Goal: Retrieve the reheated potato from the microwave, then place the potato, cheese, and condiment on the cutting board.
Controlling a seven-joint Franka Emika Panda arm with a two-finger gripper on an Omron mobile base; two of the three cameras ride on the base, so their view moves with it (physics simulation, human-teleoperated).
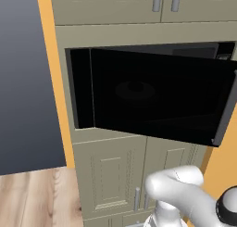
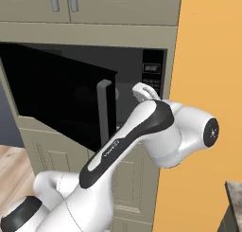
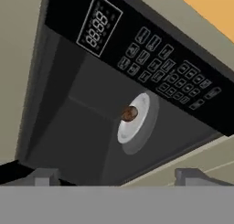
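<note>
A: Our two-finger gripper [image 3: 114, 175] has its jaws spread wide, nothing held, facing the wide black built-in microwave [image 3: 137, 49] through its open door [image 1: 162, 96].

B: The small dark brown oval potato [image 3: 130, 113] sits on the round white plate [image 3: 137, 122], deep inside. We should go in level and straddle it before closing.

A: We count one potato, one plate, one microwave.

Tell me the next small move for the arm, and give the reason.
Probably reach straight into the microwave toward the potato. The door hangs open, the potato sits on the white plate deep inside, and the gripper is open at the mouth of the cavity, holding nothing and apart from the potato.
</note>
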